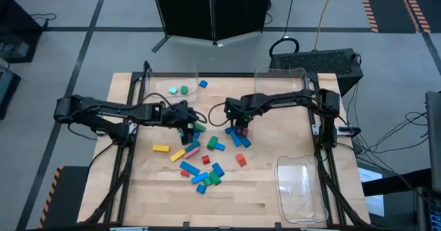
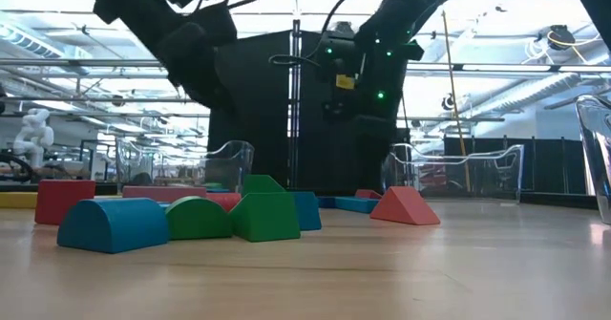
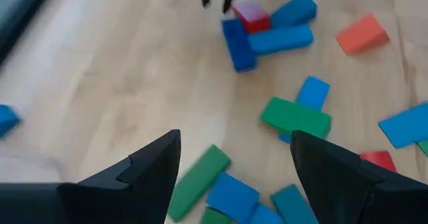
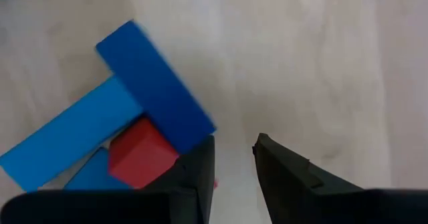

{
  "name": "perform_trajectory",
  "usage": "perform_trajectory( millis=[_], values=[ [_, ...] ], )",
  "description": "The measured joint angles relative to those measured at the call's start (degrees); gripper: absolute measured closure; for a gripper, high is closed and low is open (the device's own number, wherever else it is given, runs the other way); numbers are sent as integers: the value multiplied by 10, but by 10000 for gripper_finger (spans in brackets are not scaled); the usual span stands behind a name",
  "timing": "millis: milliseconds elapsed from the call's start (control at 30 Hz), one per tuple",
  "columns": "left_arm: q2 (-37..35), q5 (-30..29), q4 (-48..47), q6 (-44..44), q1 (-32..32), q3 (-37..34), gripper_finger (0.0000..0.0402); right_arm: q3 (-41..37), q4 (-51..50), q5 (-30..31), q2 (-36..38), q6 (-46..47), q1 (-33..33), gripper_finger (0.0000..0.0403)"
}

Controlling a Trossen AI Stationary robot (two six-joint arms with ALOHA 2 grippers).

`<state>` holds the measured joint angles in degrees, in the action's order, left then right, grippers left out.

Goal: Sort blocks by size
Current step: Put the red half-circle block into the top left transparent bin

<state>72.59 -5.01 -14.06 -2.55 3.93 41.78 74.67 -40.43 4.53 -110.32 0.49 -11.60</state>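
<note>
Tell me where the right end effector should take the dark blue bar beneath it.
Grip the dark blue bar across its narrow width near its free end, coming straight down. It lies flat, and a red block and light blue bar crowd its other end. The right end effector hovers beside it.

Seen from above, the wooden counter (image 1: 262, 189) carries a loose scatter of blocks (image 1: 207, 158) near its middle, in blue, green, red, yellow and pink. The left pincer (image 1: 187, 129) hangs over the scatter's left edge, and the right pincer (image 1: 239, 128) is over a small blue and red cluster (image 1: 239, 137). A clear tray (image 1: 172, 86) at the far left holds a teal block and a green block, with a blue block (image 1: 202, 84) just outside it. A second clear tray (image 1: 279, 83) stands at the far right, a third (image 1: 300, 188) near the right front corner.
</note>
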Motion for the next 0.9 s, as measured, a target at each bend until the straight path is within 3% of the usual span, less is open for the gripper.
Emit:
perform_trajectory(
  millis=[267,667,900],
  values=[
    [61,5,18,-41,-55,0,118,-43,13,-1,23,3,16,303],
    [148,17,73,-76,-147,0,118,-234,199,-1,231,105,18,303],
    [166,18,78,42,-177,0,118,-284,230,-1,286,126,37,303]
  ],
)
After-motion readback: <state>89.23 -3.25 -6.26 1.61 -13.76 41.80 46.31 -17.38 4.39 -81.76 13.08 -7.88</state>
